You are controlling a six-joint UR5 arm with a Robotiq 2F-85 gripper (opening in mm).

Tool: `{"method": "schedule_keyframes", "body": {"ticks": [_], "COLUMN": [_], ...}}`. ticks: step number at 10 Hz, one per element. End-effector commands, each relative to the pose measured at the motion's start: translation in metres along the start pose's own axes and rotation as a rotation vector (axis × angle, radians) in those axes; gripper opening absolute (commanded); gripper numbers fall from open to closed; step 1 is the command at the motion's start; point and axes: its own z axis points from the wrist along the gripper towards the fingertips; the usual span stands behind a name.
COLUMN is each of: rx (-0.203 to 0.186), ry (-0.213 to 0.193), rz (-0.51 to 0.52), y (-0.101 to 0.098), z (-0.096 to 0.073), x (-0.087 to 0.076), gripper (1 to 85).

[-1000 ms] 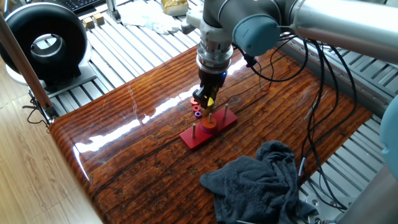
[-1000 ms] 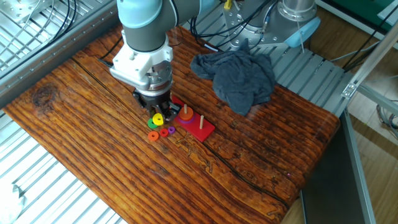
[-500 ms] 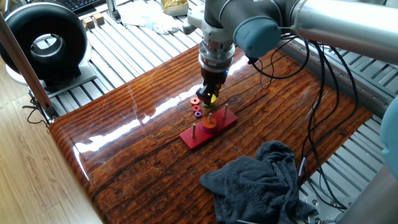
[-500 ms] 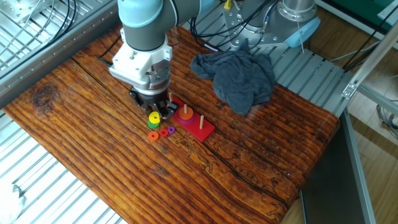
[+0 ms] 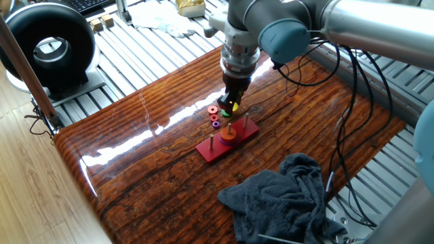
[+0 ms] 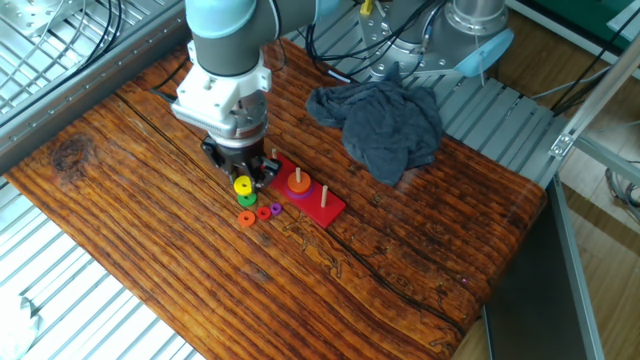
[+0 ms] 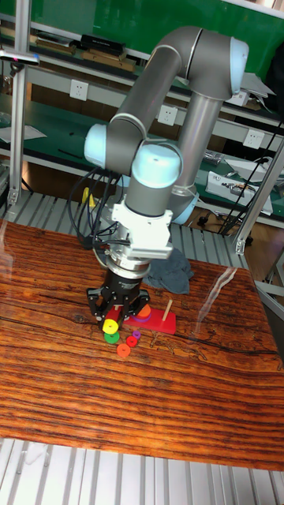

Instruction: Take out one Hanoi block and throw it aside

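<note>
The Hanoi block (image 5: 234, 106) (image 6: 242, 186) (image 7: 111, 325), a small yellow ring, hangs between the fingers of my gripper (image 5: 233, 104) (image 6: 242, 181) (image 7: 115, 319), which is shut on it. It is just above a green ring (image 6: 246, 200) (image 7: 112, 338) lying on the table. Beside it stands the red peg base (image 5: 211, 150) (image 6: 326, 210) (image 7: 164, 322). An orange-red ring (image 5: 228, 137) (image 6: 298, 184) sits on one of the base's pegs. On the wood near the green ring lie another orange-red ring (image 5: 213, 110) (image 6: 246, 219) (image 7: 123, 349), a small red ring (image 6: 264, 211) and a purple ring (image 5: 215, 123) (image 6: 276, 208).
A dark grey cloth (image 5: 285, 196) (image 6: 385, 120) lies crumpled on the table beyond the base from the rings. A black round device (image 5: 51, 47) stands off the table's end. Cables hang from the arm (image 5: 339, 81). Metal slats (image 6: 60, 320) surround the wooden top.
</note>
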Motion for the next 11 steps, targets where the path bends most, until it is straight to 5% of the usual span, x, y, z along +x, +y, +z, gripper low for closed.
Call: {"method": "schedule_keyframes", "body": {"ticks": [1,11], "rx": [-0.025,-0.061], "ry": [-0.011,-0.011], "rz": [-0.017,-0.003], "y": [-0.0124,-0.0105], "z": [0.001,0.0006], "x": [0.0059,0.0121], "gripper": [38.3,50.0]}}
